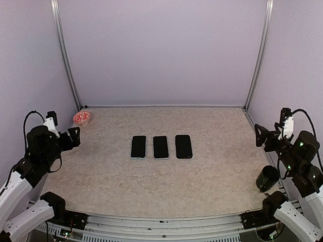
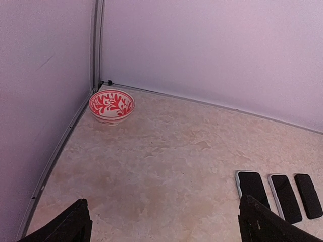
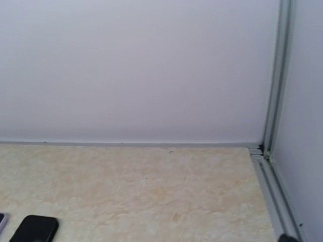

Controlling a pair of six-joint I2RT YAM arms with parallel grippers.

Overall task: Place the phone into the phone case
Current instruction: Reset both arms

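Observation:
Three flat dark slabs lie side by side at the table's middle. The left one and the middle one have pale rims; the right one is all black. I cannot tell which is the phone and which the case. In the left wrist view they lie at the lower right: left, middle, right. My left gripper is open and empty, far left of them, with its fingers wide apart. My right gripper is open and empty at the far right. The black slab shows in the right wrist view.
A red-and-white patterned bowl sits in the back left corner, also in the left wrist view. A black mug stands at the right edge by my right arm. Lilac walls with metal posts enclose the table on three sides.

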